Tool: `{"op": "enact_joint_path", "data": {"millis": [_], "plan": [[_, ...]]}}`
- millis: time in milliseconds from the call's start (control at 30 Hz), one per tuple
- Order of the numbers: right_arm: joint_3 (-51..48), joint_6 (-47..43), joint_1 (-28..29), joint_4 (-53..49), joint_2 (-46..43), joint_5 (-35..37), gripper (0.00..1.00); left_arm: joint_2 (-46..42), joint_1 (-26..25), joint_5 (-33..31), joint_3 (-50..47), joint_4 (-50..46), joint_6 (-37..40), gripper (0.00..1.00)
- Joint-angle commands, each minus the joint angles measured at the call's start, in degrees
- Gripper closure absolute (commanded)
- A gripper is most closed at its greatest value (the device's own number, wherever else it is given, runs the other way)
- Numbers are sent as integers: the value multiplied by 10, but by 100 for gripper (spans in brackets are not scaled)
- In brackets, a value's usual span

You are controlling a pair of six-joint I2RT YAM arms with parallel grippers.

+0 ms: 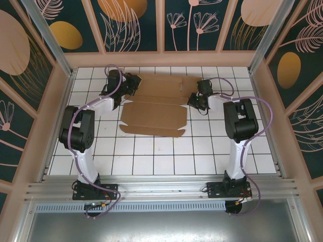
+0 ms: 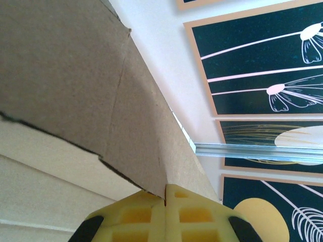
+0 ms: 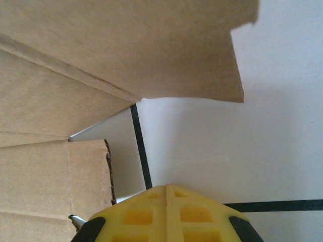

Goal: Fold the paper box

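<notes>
The paper box point(image 1: 156, 113) is a flat brown cardboard sheet with flaps, lying mid-table. My left gripper point(image 1: 134, 84) is at its far left edge. In the left wrist view its yellow fingers are shut point(image 2: 165, 187), tips touching the bottom of a raised cardboard flap point(image 2: 75, 75) right at their seam; the flap's edge is pinched between them. My right gripper point(image 1: 195, 101) is at the sheet's right edge. In the right wrist view it is shut point(image 3: 166, 187) with nothing in it, above white tile, with a lifted flap point(image 3: 126, 40) above and a flat panel point(image 3: 55, 186) to its left.
The table is white tile with black grid lines point(image 1: 166, 156). Pink-framed walls with dark flower panels point(image 1: 161, 30) close in the back and sides. An aluminium rail point(image 1: 161, 189) runs along the near edge by the arm bases.
</notes>
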Motion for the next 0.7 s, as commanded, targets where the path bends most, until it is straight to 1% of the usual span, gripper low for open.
{"op": "enact_joint_path", "data": {"millis": [0,100,300,467,667], "plan": [[17,-5,6,7,8,-17,100,11,2,-3,-11,17,-6,100],[15,2,9,30,0,-45,100,10,2,-1,-12,17,-7,100],[31,5,22,50,-7,-74,100,10,3,1,-17,21,-10,100],[63,-14,43,33,11,-69,98,7,3,2,-25,24,-13,100],[99,-17,61,6,59,-54,98,4,4,2,-32,29,-18,100]]}}
